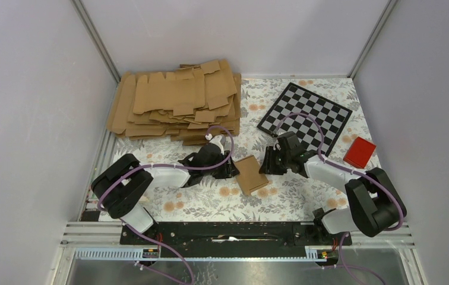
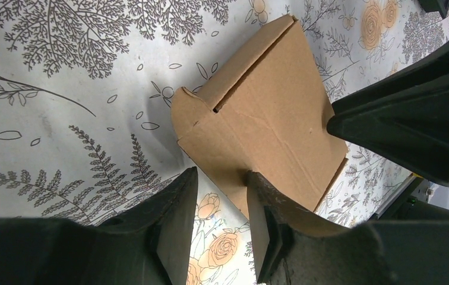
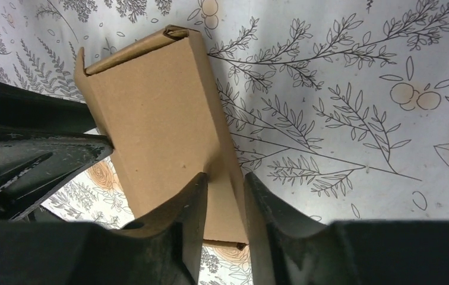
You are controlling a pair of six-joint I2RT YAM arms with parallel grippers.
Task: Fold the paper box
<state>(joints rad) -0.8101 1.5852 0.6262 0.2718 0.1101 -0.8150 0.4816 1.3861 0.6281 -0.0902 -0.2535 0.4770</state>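
The paper box [image 1: 252, 175] is a small folded brown rectangular piece lying on the floral mat between the two arms. My left gripper [image 1: 234, 169] holds its left end. In the left wrist view the box [image 2: 269, 113] has its near edge between the fingertips of the left gripper [image 2: 222, 175], one finger on each side of it. My right gripper [image 1: 266, 165] is closing on the right end. In the right wrist view the right gripper [image 3: 227, 178] is closing across the long side wall of the box [image 3: 151, 119].
A big pile of flat brown blanks [image 1: 177, 101] fills the back left. A checkerboard [image 1: 305, 113] lies at the back right, with a small red block [image 1: 360, 152] near the right wall. Enclosure walls stand on three sides.
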